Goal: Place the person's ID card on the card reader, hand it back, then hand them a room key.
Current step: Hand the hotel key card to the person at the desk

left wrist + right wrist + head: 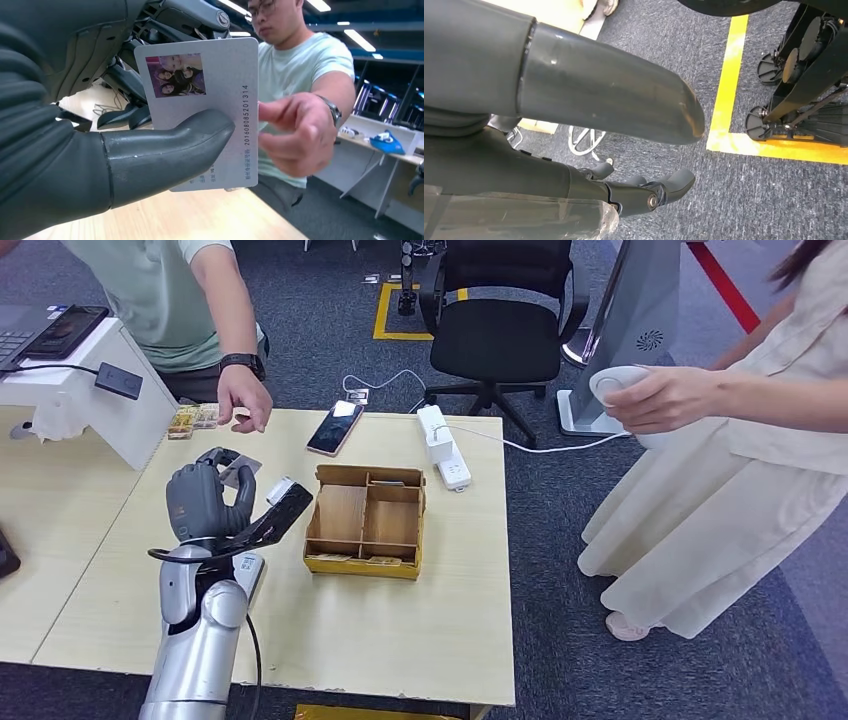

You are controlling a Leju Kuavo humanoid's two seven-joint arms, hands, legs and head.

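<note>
Grey carpet surrounds the pale wooden table [400,630]; on it sits a compartmented wooden box [365,520] with small flat items along its front slots; the left hand [205,502] pinches a white photo ID card [215,100], printed face seen from the wrist, toward a person's reaching hand [295,135]; the right hand [644,192] hangs slack over carpet.

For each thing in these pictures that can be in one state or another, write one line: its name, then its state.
ID card: upright, pinched in the left hand.
Left hand: raised over the table, holding the card.
Right hand: hanging over the carpet, holding nothing.
Person's hand: open, reaching toward the card, not touching it.
Wooden box: open-topped, cards lying in its front compartments.
Phone: flat on the table, screen up.
</note>
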